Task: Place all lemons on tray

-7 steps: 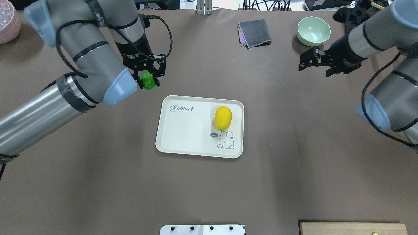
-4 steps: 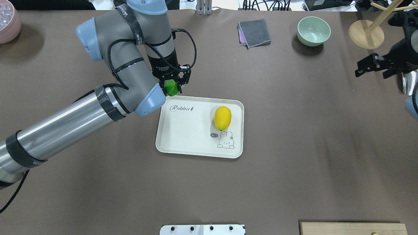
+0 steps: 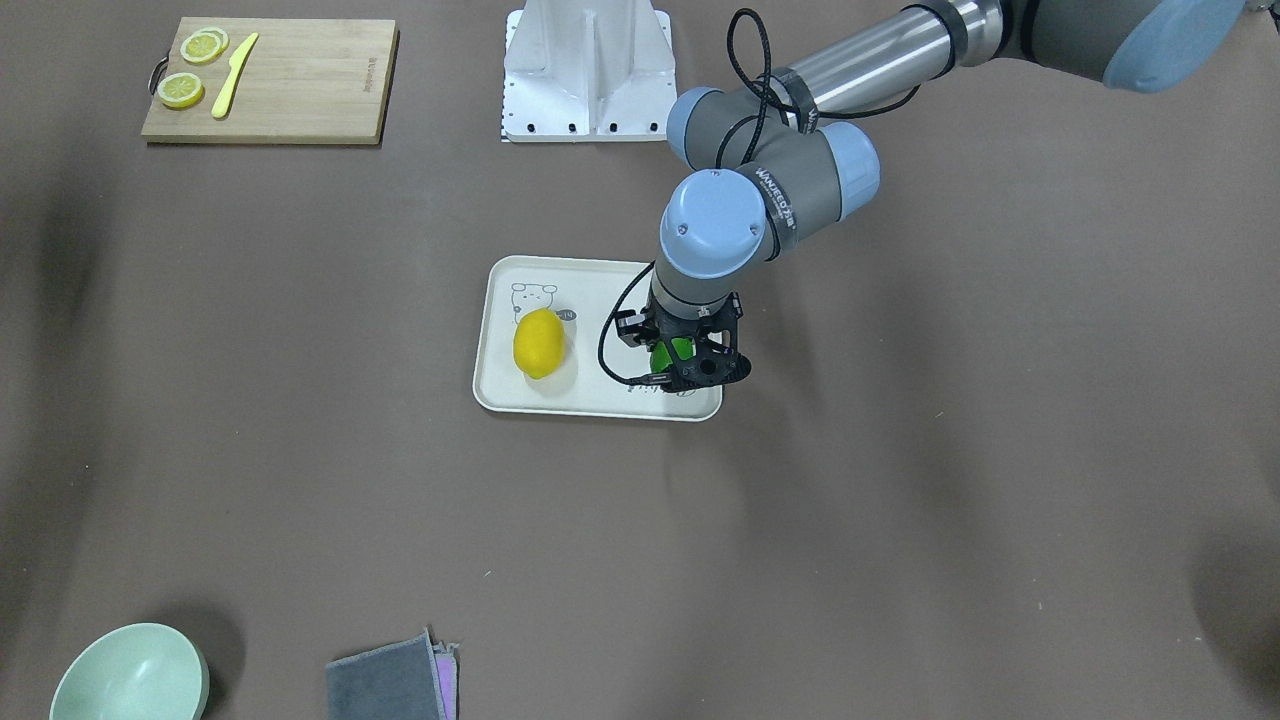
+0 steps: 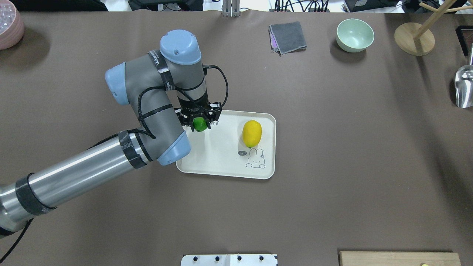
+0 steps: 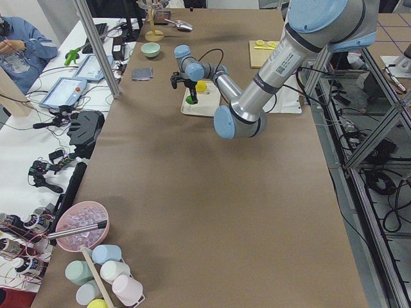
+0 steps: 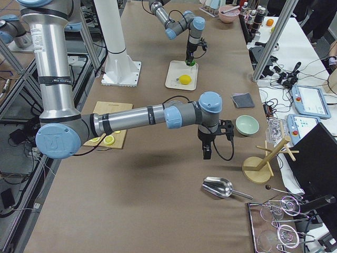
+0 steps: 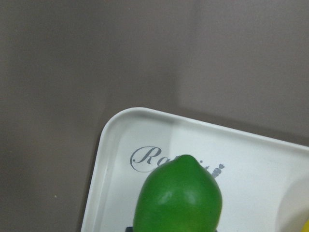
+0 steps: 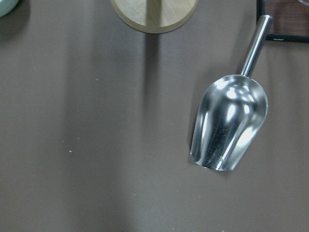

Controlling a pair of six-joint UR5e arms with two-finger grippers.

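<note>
The green lemon [image 4: 200, 125] sits between the fingers of my left gripper [image 4: 199, 123], just above the far-left corner of the cream tray [image 4: 225, 173], over its "Rabbit" script. The left wrist view shows the green lemon [image 7: 181, 195] over the tray's corner [image 7: 113, 140]. The yellow lemon [image 4: 252, 133] lies on the tray's right half, above the rabbit drawing. In the front view the left gripper [image 3: 690, 360] hangs over the tray next to the yellow lemon [image 3: 539, 343]. My right gripper [image 6: 206, 150] shows only in the exterior right view, so I cannot tell whether it is open or closed.
A green bowl [image 4: 355, 34], a grey cloth [image 4: 288, 37] and a wooden stand [image 4: 414, 38] sit along the far edge. A metal scoop [image 4: 463, 87] lies at the right edge. A wooden cutting board [image 3: 270, 80] holds lemon slices and a yellow knife.
My left gripper carried the green lemon rightward and nearer, from beside the tray to over its far-left corner. The right arm withdrew rightward out of the overhead view.
</note>
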